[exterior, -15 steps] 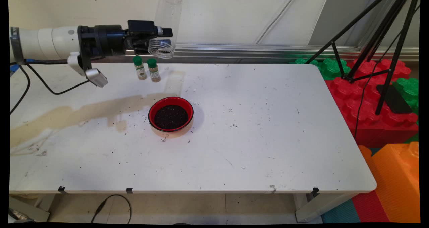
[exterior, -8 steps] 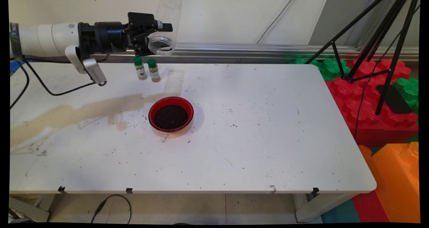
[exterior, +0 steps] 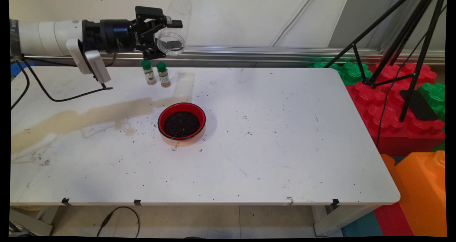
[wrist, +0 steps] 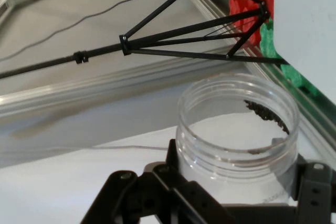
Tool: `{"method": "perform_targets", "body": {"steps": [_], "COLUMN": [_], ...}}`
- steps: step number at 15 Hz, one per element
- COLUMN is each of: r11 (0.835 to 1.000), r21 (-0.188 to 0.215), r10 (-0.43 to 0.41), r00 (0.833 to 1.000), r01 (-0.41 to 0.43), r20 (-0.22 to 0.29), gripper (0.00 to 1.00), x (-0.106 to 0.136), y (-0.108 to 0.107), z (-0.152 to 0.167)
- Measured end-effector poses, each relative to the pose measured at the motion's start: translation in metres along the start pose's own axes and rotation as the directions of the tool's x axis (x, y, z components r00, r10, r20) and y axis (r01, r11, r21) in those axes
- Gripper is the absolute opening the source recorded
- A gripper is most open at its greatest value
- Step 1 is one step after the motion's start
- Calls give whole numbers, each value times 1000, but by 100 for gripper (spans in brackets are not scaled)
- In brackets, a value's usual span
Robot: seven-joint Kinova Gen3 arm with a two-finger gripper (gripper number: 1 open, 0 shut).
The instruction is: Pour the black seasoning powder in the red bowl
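Observation:
My gripper (exterior: 170, 33) is shut on a clear plastic jar (exterior: 175, 26), held high above the table's far left part. The jar is tilted, its open mouth facing down and toward the camera, its base up against the wall. In the hand view the clear plastic jar (wrist: 236, 129) fills the space between the fingers, with a few dark grains stuck inside its rim. Below and nearer stands a red bowl (exterior: 181, 121) full of dark grains. Two small spice bottles with green caps (exterior: 156, 73) stand just under the gripper.
Dark grains are scattered over the white table (exterior: 270, 135), mostly around the bowl. A black tripod (exterior: 402, 46) stands at the right over red and green foam blocks (exterior: 392, 106). A black cable (exterior: 53, 92) hangs from the arm onto the table's left side.
The wrist has rolled, turning the jar's mouth from pointing down toward more level. The jar has risen slightly and the hand's camera bracket has swung left. The bowl has not moved.

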Motion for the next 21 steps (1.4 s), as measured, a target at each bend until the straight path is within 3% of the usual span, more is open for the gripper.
{"method": "perform_targets", "body": {"steps": [6,12,21], "r11": [988,953,850], "r21": [-11,-25,-57], "r10": [-155,-302,-525], "r00": [988,953,851], "r01": [155,302,523], "r20": [0,-9,-8], "gripper": [0,0,0], "x": [-4,-7,-15], "y": [-4,-7,-11], "z": [-2,-5,-10]}}
